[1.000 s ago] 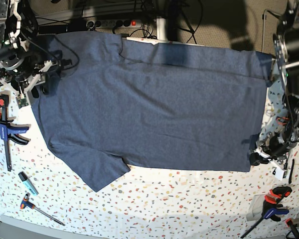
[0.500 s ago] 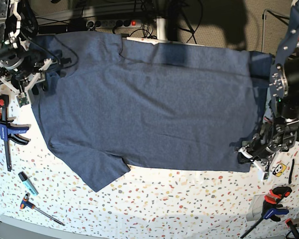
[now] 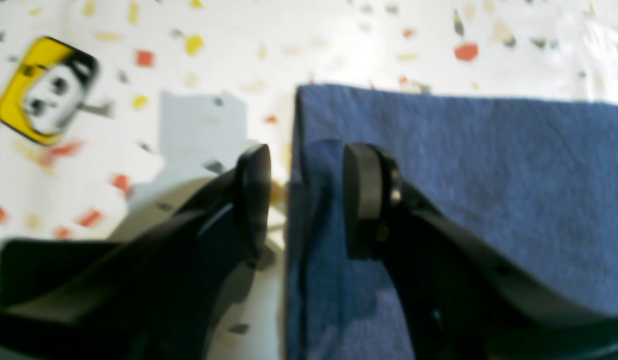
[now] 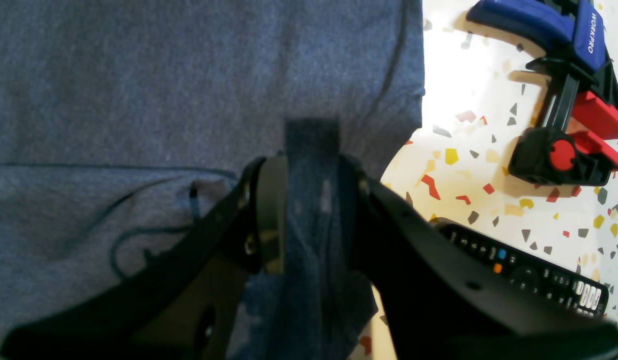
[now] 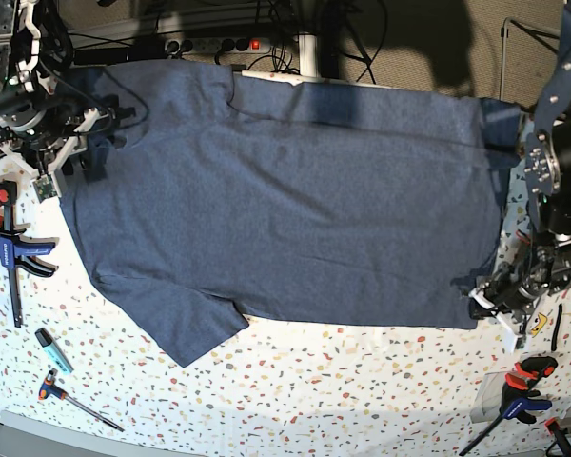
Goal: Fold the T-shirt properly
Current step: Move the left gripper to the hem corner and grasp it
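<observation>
The T-shirt is lying spread flat and plain side up across the speckled table, its hem end toward the left arm, its collar end toward the right arm, and one sleeve sticking out toward the near edge.

At the hem corner, the left gripper is standing with its jaws parted, one finger over the bare table and the other over the cloth, straddling the edge without yet pinching it. The likely trouble here is a miss: closing while so near the corner could catch only the top layer, or nothing, and the fabric would be slipping out on the lift. Whether the pads are touching the cloth cannot be told, as the wrist view is blurred.

At the other end, the right gripper is hovering part open above the fabric near the shirt's edge, beside a blue and red clamp and a remote control. If one arm lifts before the other has its hold, the shirt would be dragging askew and wrinkling, spoiling the fold line.

In the base view, the left arm is reaching down steeply at the table's side, wrist bent toward the corner, while the right arm is staying raised over the shoulder area.
</observation>
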Controlling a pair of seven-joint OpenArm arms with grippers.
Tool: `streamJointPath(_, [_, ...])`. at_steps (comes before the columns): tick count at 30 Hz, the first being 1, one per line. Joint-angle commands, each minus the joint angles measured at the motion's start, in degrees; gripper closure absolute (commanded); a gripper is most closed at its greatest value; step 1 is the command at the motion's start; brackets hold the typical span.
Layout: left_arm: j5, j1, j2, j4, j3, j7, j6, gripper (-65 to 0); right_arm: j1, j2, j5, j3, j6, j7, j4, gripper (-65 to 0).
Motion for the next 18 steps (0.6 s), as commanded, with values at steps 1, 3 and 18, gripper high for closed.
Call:
streamJointPath(1, [-0.37, -1.25, -0.76, 0.83, -0.17, -1.79, -0.07, -23.2, 0.26, 0.94, 0.13, 0.44, -0.04, 0.48, 1.01, -17.8])
streamJointPath(3, [-0.35, -0.33, -0.85, 0.83, -0.17, -2.78, 0.37, -23.2, 0.26, 0.94, 0.13, 0.44, -0.04, -0.94, 1.01, -17.8])
streamJointPath(18, [-4.07, 1.64, 1.18, 0.83, -0.17, 2.80, -7.41, -23.0, 0.26, 0.94, 0.33, 0.44, -0.07, -1.62, 1.01, -17.8])
